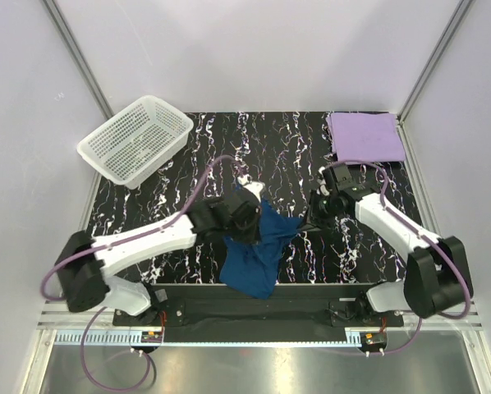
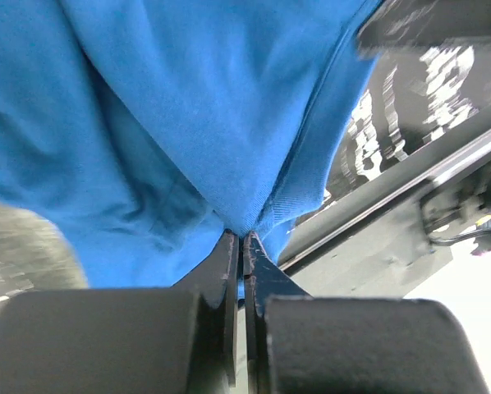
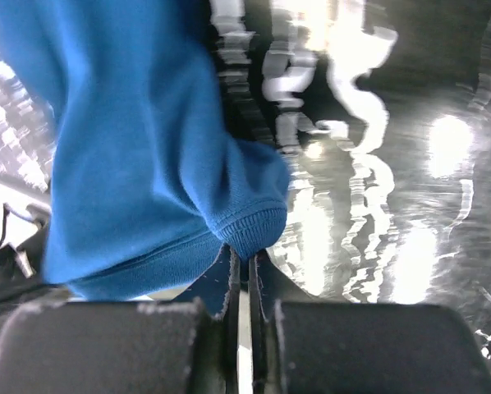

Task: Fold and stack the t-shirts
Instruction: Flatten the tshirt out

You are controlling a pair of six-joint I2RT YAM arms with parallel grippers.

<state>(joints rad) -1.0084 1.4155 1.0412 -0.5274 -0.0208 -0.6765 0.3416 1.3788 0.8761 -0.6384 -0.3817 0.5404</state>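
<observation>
Hard to tell sleeve from hem on the bunched blue t-shirt (image 1: 254, 246) at the overhead frame's lower centre. Left wrist view: cut off by the top and left edges, the pinched fold swallowed between the left fingers (image 2: 227, 283). Right wrist view: cropped at upper left, gripped edge hidden behind the right fingers (image 3: 262, 283); bench (image 3: 377, 164) smeared into glare at right. Too small overhead to count layers in the lavender t-shirt (image 1: 365, 136), upper right.

The basket (image 1: 135, 138) fills the far left corner, the purple shirt (image 1: 365, 136) the far right; the table (image 1: 278, 139) between them is open. The blue shirt (image 1: 258, 254) spans the near middle.
</observation>
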